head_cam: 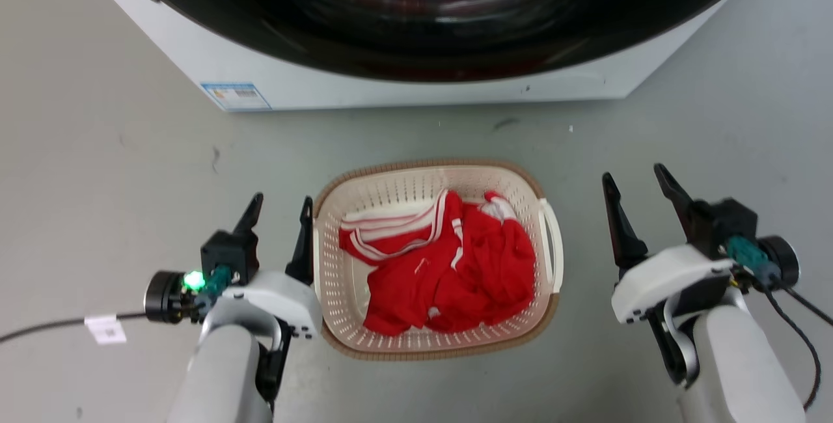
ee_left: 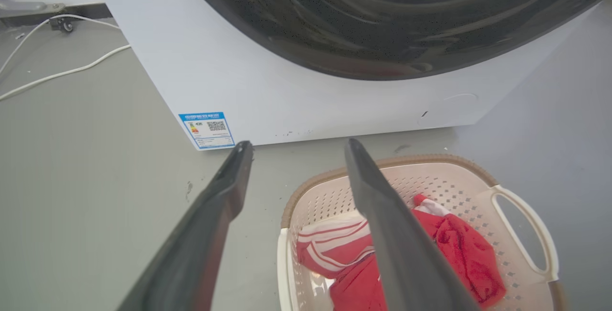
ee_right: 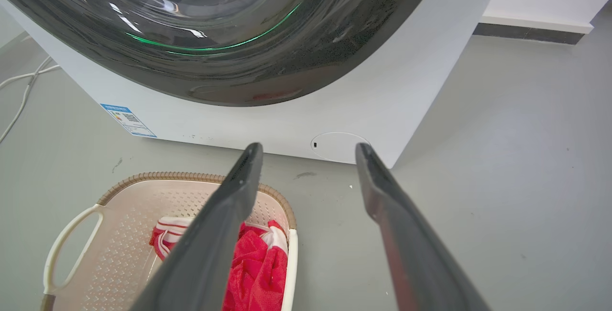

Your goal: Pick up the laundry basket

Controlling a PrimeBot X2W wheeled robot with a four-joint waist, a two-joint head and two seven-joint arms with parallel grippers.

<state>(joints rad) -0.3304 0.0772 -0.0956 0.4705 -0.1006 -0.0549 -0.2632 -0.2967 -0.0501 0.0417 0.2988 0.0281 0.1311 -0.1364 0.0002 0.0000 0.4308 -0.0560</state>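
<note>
Left claw [head_cam: 283,199] and right claw [head_cam: 633,171] both wide, empty; laundry basket [head_cam: 429,350] on floor [head_cam: 97,182] between them.
Left inner finger [head_cam: 302,241] overlaps basket side, contact unclear. Red garment [head_cam: 449,267] hides basket bottom; washer [head_cam: 390,84] cropped.

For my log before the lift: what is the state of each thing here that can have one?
basket: upright on floor, not gripped, holds clothes.
clothes: red, crumpled inside basket.
washer: door looks shut.
left gripper: open, close by basket's left side.
right gripper: open, apart from basket.
</note>
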